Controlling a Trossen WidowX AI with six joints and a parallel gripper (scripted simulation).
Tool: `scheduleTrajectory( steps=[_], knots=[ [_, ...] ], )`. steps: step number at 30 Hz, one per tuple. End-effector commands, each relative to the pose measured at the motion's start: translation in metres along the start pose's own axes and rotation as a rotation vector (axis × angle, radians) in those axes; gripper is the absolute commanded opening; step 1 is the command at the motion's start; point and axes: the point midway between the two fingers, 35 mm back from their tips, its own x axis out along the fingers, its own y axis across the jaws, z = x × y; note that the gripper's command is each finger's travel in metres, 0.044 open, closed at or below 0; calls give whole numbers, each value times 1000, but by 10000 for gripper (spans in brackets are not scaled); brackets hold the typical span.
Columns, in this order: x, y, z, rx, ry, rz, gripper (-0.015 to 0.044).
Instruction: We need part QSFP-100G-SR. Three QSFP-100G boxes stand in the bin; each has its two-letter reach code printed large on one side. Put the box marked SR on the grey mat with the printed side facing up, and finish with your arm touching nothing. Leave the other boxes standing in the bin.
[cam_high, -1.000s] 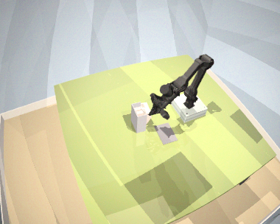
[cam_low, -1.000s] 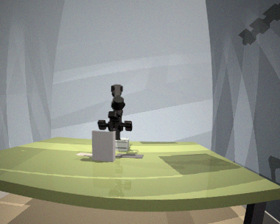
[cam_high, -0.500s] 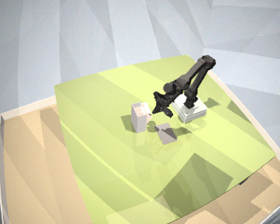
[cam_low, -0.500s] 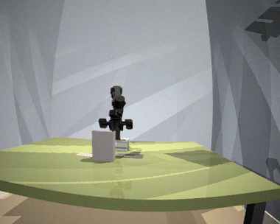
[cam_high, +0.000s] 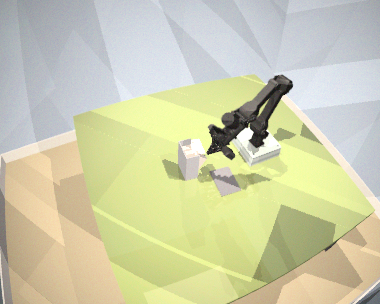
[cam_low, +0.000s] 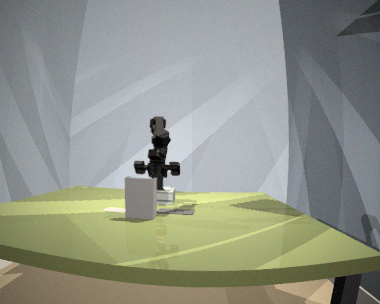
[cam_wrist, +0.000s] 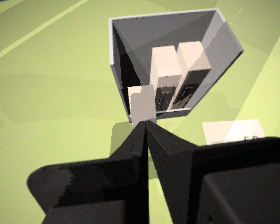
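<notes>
Both fingers of the gripper (cam_high: 209, 152) (cam_low: 159, 183) (cam_wrist: 145, 125) seen nearest the wrist lens. Found closed together, nothing gripped. Could not tell whether touching the nearest box (cam_wrist: 143, 104), at 12 o'clock just beyond the tips in wrist view. Noted same box by the near left corner of the grey bin (cam_high: 189, 169) (cam_low: 140, 198) (cam_wrist: 165, 27). Spotted two more pale boxes (cam_wrist: 166, 62) (cam_wrist: 194, 56) toward 1 o'clock, standing side by side inside. Made out dark marks on their near sides; could not read any code. Could not tell which was SR, so placed it no closer than among the three in the bin. Sighted a flat white piece (cam_high: 202, 159) (cam_low: 114, 210) (cam_wrist: 230, 131) at 3 o'clock from the tips in wrist view, outside the bin, dark print partly hidden. From the top, marked the grey mat (cam_high: 231, 187) (cam_low: 176, 212) at 5 o'clock from the gripper, flat on the green table (cam_high: 150, 225) (cam_low: 225, 250) (cam_wrist: 50, 100), with no box on it.
</notes>
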Motion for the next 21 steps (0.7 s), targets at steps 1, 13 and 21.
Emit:
scheduleTrajectory(
  steps=[1,13,21],
  knots=[
    [0,0,0,5,0,1,26],
    [-1,0,6,339,50,-8,237],
    [-3,0,10,576,85,-25,237]
  ],
)
